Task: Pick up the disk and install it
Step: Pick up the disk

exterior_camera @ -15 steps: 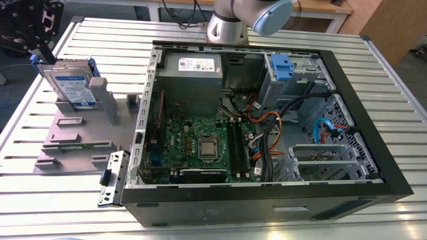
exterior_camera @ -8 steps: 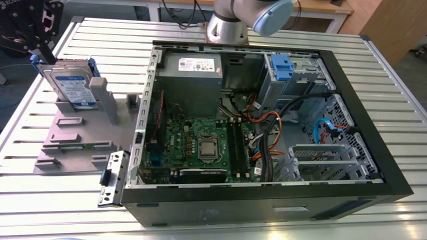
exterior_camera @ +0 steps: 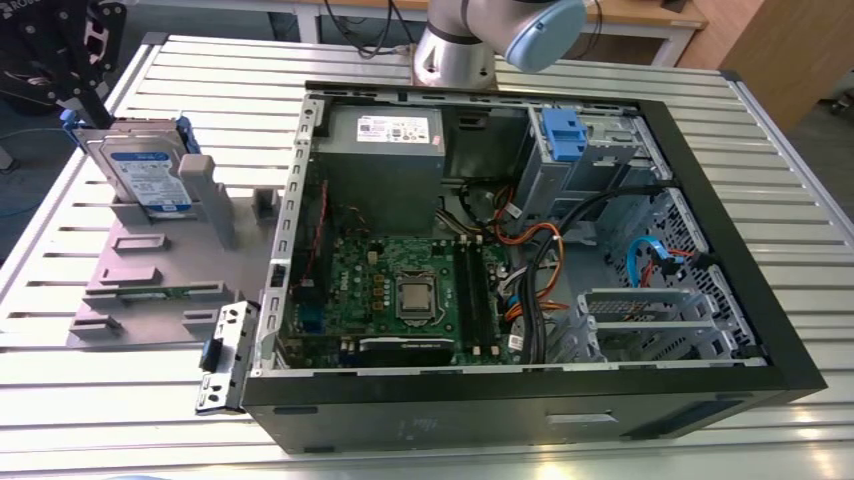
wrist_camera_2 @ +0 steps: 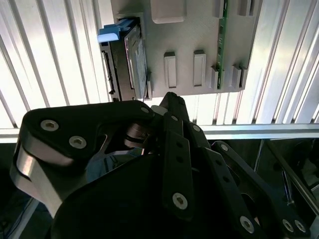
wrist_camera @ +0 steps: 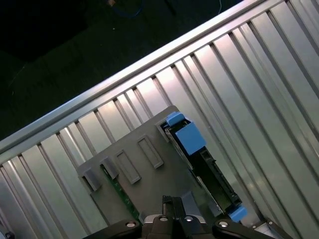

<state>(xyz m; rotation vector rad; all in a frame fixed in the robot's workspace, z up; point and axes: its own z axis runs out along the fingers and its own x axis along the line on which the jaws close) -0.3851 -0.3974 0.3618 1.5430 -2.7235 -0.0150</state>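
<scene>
Hand (exterior_camera: 91, 112) pinched narrow, empty, over upright disk (exterior_camera: 144, 170); blue-white label, print unreadable.

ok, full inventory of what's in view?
disk: 1, silver, blue label and rails, upright in fixture, exterior view's left
fixture: 1, grey, on table beside case
case: 1, black, open, mid-table
power supply: 1, grey, in case near arm base
motherboard: 1, green, case floor
latch: 1, blue, on drive cage in case
table: 1, silver slats, under everything
arm: 1, grey, base beyond case
gripper: 1, black, near disk
</scene>
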